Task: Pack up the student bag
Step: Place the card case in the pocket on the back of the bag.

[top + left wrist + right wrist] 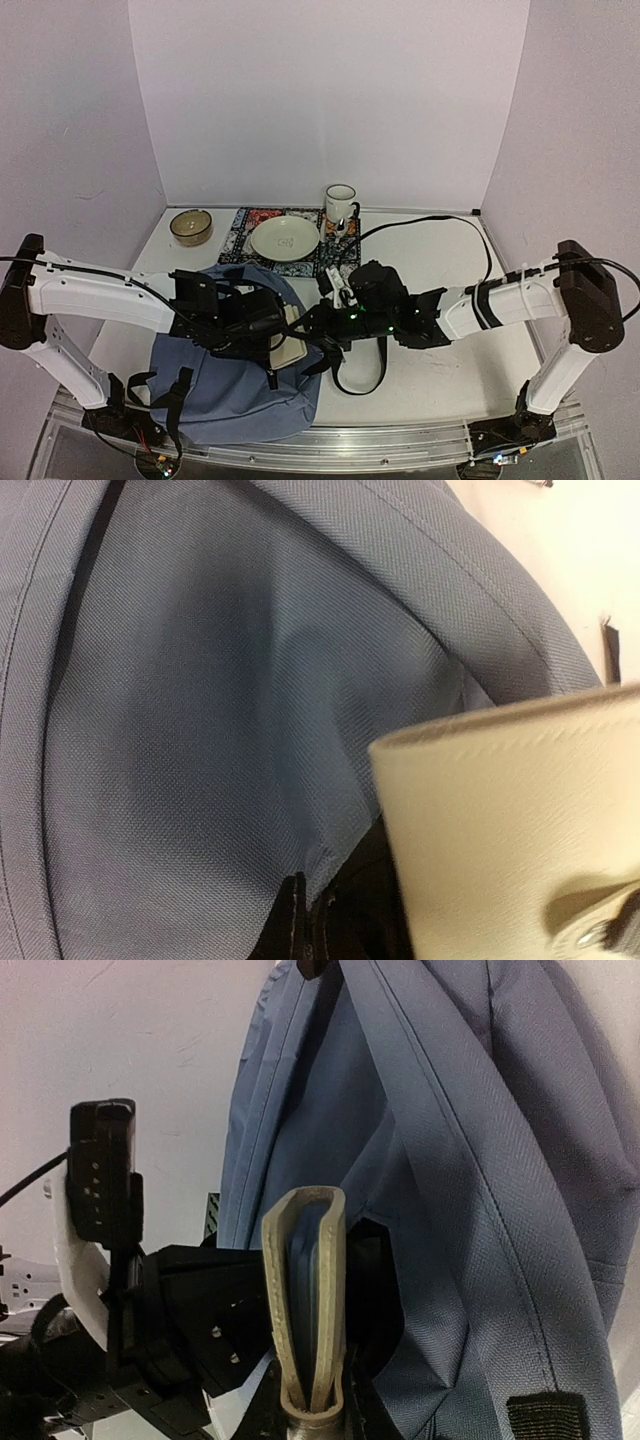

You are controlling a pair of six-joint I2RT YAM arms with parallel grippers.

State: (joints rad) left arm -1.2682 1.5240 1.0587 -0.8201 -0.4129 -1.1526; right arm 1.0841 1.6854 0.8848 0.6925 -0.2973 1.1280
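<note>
The student bag (235, 385) lies at the front left of the table, slate-blue with black straps. My left gripper (262, 325) is at its opening, shut on a fold of the bag's fabric (250, 730); the black fingertips (293, 920) pinch the cloth edge. My right gripper (312, 322) comes in from the right, shut on a cream leather-covered notebook (291, 348). The right wrist view shows that notebook (310, 1290) edge-on, upright in the jaws at the bag (480, 1160) mouth. The notebook's cover (520, 830) also fills the left wrist view's lower right.
Behind the bag lies a patterned mat (245, 235) with a cream plate (285, 238) on it. A white mug (340, 203) and a small bowl (190, 226) stand near the back wall. A black cable (430, 222) and a strap loop (360, 380) lie to the right.
</note>
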